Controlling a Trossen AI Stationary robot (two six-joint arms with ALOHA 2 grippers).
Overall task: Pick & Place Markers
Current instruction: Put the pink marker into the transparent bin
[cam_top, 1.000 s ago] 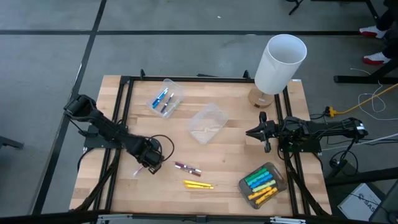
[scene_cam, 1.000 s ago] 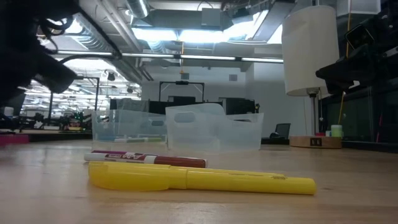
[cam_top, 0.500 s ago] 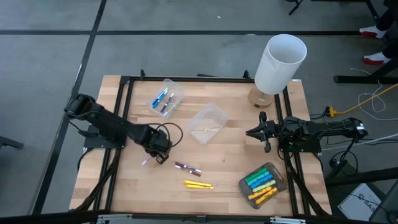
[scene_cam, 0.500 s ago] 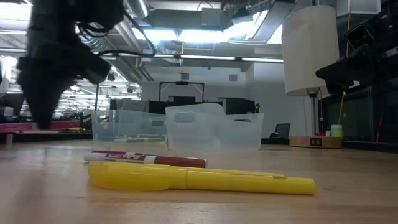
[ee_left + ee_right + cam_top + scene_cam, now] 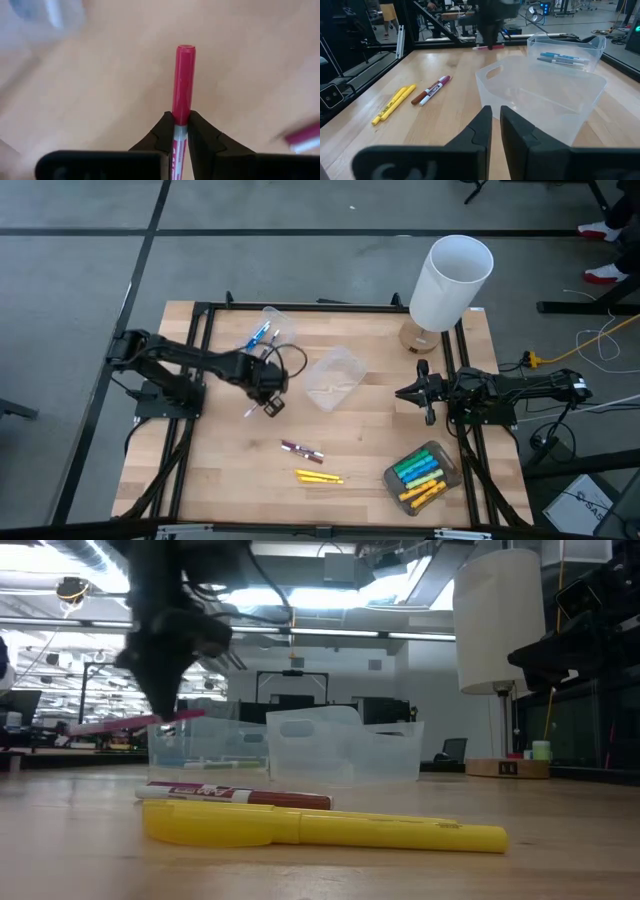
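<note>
My left gripper (image 5: 264, 402) hangs above the table's middle left, shut on a maroon-capped marker (image 5: 183, 80) that also shows in the low view as the marker (image 5: 128, 724). It is just near of the clear tub (image 5: 266, 337) that holds blue-capped markers. A maroon marker (image 5: 302, 450) and yellow markers (image 5: 318, 477) lie flat on the wood near the front edge. Green and yellow markers fill a tub (image 5: 421, 476) at the near right. My right gripper (image 5: 420, 393) waits shut at the right side, its fingers (image 5: 481, 131) facing an empty tub (image 5: 545, 95). My left gripper pinches the marker between its two fingers where the maroon cap meets the white barrel (image 5: 180, 121). The fingers come from above and lie across it. The marker is lifted clear of the table and sits about level, its cap end (image 5: 185, 49) sticking out past the fingertips.
An empty clear tub (image 5: 333, 377) stands at the table's middle. A white lamp (image 5: 449, 280) on a round wooden base occupies the far right corner. A black frame (image 5: 200, 330) runs along the table's edges. Bare wood lies between the tubs and the loose markers.
My left gripper, shut on the marker throughout, has risen and travelled from the near left of the table toward the far edge and the right, ending just short of the tub with blue-capped markers. The marker went with it, now well above the table.
</note>
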